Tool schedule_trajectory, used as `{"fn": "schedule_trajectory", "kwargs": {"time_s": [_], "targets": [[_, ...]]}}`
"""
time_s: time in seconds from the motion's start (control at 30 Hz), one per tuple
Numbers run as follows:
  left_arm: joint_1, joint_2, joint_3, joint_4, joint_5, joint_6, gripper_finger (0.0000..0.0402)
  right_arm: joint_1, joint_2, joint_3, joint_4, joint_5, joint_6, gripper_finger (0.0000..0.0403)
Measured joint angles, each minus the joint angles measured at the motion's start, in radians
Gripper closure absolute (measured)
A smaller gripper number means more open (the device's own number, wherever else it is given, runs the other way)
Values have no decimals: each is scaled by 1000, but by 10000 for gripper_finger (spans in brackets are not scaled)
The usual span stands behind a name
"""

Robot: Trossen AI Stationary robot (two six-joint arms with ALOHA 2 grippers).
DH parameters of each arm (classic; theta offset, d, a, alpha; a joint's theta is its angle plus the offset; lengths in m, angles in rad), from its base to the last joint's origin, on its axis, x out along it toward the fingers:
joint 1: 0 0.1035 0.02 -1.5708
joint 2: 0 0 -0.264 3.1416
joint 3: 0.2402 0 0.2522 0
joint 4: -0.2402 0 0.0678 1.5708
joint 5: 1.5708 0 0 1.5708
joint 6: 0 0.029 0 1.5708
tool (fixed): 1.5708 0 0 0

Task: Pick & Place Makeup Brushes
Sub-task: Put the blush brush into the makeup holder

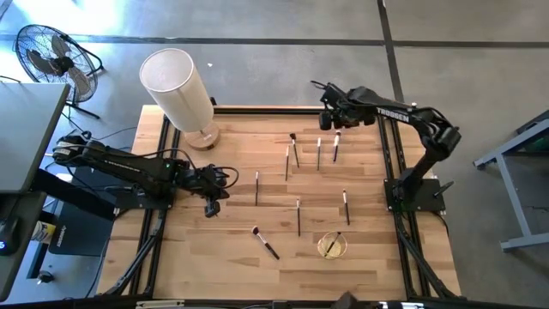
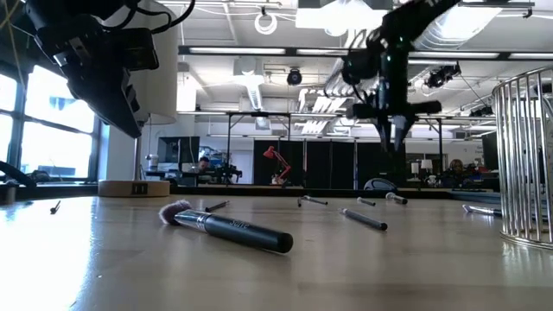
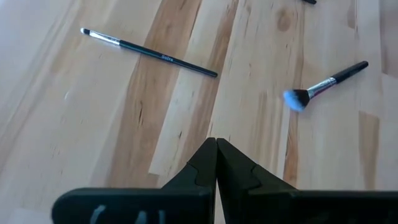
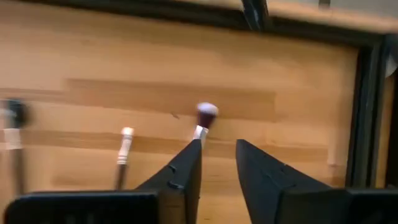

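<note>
Right gripper [image 4: 217, 165]: fingers apart, empty, raised over the far end of the wooden table [image 1: 232, 257], above a fluffy-tipped brush [image 4: 204, 118]. Left gripper [image 3: 216, 163]: fingers together, empty, near the table's left edge. Makeup brushes [image 1: 298, 216]: scattered flat across the table's planks, one in the wire cup [image 1: 332, 245]. Floor fan [image 1: 53, 58]: beyond the table's far-left corner, on grey concrete.

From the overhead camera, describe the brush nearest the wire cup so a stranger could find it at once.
Start at the round wire cup near the wooden table's front edge. Just behind it lies a brush, pointing nearly straight away from that edge. Like the thin brushes farther back, it has a slim dark handle and a small, narrow head.
</note>
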Motion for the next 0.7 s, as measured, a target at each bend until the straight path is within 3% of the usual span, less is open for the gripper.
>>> {"fn": "schedule_trajectory", "kwargs": {"time_s": [0.33,0.7], "targets": [[0,0,0,0,-17,5,401,-112,13,-153,252,-114,-4,270],[0,0,0,-2,-55,8,401,-113,153,-153,300,-127,-30,269]]}}
